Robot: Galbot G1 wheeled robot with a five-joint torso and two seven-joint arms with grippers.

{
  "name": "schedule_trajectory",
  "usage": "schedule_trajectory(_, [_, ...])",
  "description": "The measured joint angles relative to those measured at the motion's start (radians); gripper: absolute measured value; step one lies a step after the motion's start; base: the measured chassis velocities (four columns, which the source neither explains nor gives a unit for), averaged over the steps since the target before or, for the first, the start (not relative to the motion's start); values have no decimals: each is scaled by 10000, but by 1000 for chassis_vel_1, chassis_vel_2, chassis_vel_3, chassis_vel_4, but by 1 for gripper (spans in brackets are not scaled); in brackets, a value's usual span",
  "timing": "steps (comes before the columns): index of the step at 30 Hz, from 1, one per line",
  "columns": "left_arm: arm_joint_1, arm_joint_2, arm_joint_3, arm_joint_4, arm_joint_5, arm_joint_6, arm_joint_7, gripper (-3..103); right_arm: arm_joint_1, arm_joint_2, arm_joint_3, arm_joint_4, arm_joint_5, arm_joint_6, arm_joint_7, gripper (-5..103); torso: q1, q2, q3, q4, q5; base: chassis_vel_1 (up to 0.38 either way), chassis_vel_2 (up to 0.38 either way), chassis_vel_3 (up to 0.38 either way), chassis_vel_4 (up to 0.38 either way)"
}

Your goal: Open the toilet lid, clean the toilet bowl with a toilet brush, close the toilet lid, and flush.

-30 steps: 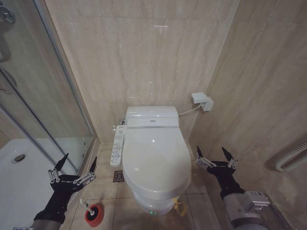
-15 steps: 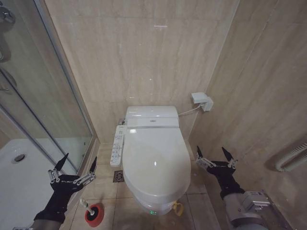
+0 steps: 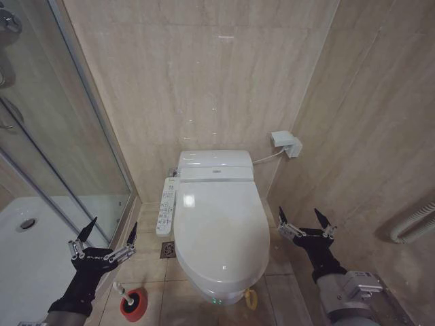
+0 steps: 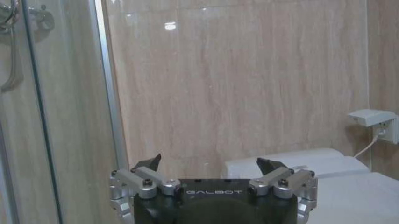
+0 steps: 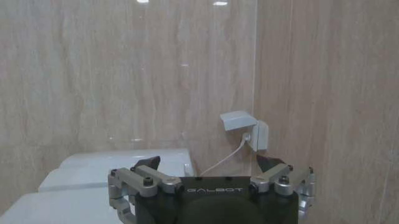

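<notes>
- Two hands in the head view, both raised low at either side of the toilet, neither touching anything. Left hand [image 3: 102,239] hangs over the floor by the shower door [image 3: 81,156], fingers spread wide, nothing held. Right hand [image 3: 306,222] sits by the right-hand wall, fingers likewise spread wide and empty.
- Toilet lid [image 3: 219,231] is down, flat over the seat; glossy white, so the toilet bowl's inside is hidden. Only the bowl's lower front [image 3: 219,297] shows beneath the lid's edge.
- Yellow cord loop [image 3: 250,297] sits low by the toilet's base, partly cut off by the bowl's curve.
- Button panel [image 3: 166,206] runs along the toilet's left side; its markings are too small to read.
- Toilet brush [image 3: 119,288] stands tilted in the red holder cup [image 3: 134,303] on the floor, left of the bowl; bristle head is hidden inside the cup, only pale handle and knob visible.
- Wall socket box [image 3: 286,143] on the right wall, cable running to the tank.
- Shower tray [image 3: 34,251] seen through the glass, partly cut off at the edge.
</notes>
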Motion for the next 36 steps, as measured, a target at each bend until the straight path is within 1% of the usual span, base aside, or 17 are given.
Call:
schedule_trajectory(3, [-64, 9, 0, 1, -33, 86, 7, 100, 0, 0, 0, 0, 0, 0, 0, 100, 0, 0, 0, 1, 0, 0, 0, 0, 0])
schedule_trajectory(4, [-348, 61, -1, 8, -192, 458, 46, 100, 0, 0, 0, 0, 0, 0, 0, 100, 0, 0, 0, 2, 1, 0, 0, 0, 0])
schedule_trajectory(5, [-348, 61, -1, 8, -192, 458, 46, 100, 0, 0, 0, 0, 0, 0, 0, 100, 0, 0, 0, 2, 1, 0, 0, 0, 0])
schedule_trajectory(6, [-530, 98, -4, 13, -298, 702, 77, 100, 0, 0, 0, 0, 0, 0, 1, 100, 0, 0, 0, 0, 0, 0, 0, 0, 0])
schedule_trajectory(8, [-1147, 212, -22, 34, -661, 1549, 189, 100, 0, 0, 0, 0, 0, 0, 1, 100, 0, 0, 0, -2, 0, 0, 0, 0, 0])
schedule_trajectory(9, [-1147, 212, -22, 34, -661, 1549, 189, 100, 0, 0, 0, 0, 0, 0, 1, 100, 0, 0, 0, -2, 0, 0, 0, 0, 0])
schedule_trajectory(10, [-1377, 254, -28, 41, -794, 1856, 229, 100, 0, 0, 0, 0, 0, 0, 0, 100, 0, 0, 0, -2, -1, 0, 0, 0, 0])
schedule_trajectory(12, [-1991, 370, -45, 64, -1152, 2695, 338, 100, 1, 0, 0, 0, 0, 0, 0, 100, 0, 0, 0, 0, -1, 0, 0, 0, 0])
schedule_trajectory(13, [-1991, 370, -45, 64, -1152, 2695, 338, 100, 1, 0, 0, 0, 0, 0, 0, 100, 0, 0, 0, 0, -1, 0, 0, 0, 0])
schedule_trajectory(16, [-2852, 528, -70, 95, -1663, 3858, 491, 100, 0, 0, 0, 0, 0, 0, 0, 100, 0, 0, 0, -1, -1, 0, 0, 0, 0])
schedule_trajectory(17, [-2852, 528, -70, 95, -1663, 3858, 491, 100, 0, 0, 0, 0, 0, 0, 0, 100, 0, 0, 0, -1, -1, 0, 0, 0, 0])
schedule_trajectory(19, [-3130, 581, -80, 105, -1818, 4233, 541, 100, 1, 0, 0, 0, 0, 0, 1, 100, 1, 0, 1, -3, -1, 0, 0, 0, 0])
schedule_trajectory(27, [-3211, 596, -85, 145, -1869, 4311, 568, 100, 0, 0, 0, 0, 1, 0, 1, 100, 0, 0, 0, 0, 0, 0, 0, 0, 0])
schedule_trajectory(29, [-3217, 605, -86, 379, -1866, 3974, 608, 100, 0, 0, 0, 0, 0, 0, 1, 100, 0, 0, 0, 0, 1, 0, 0, 0, 0])
schedule_trajectory(30, [-3217, 605, -86, 379, -1866, 3974, 608, 100, 0, 0, 0, 0, 0, 0, 1, 100, 0, 0, 0, 0, 1, 0, 0, 0, 0])
schedule_trajectory(33, [-3193, 630, -86, 1036, -1803, 2872, 725, 100, 0, 0, 0, 0, 1, 0, 1, 100, 0, 0, 0, 1, 0, 0, 0, 0, 0])
schedule_trajectory(36, [-3236, 675, -90, 1271, -1821, 2608, 765, 100, 1, 0, 0, 0, 0, 0, 1, 100, 0, 0, 0, 1, -1, 0, 0, 0, 0])
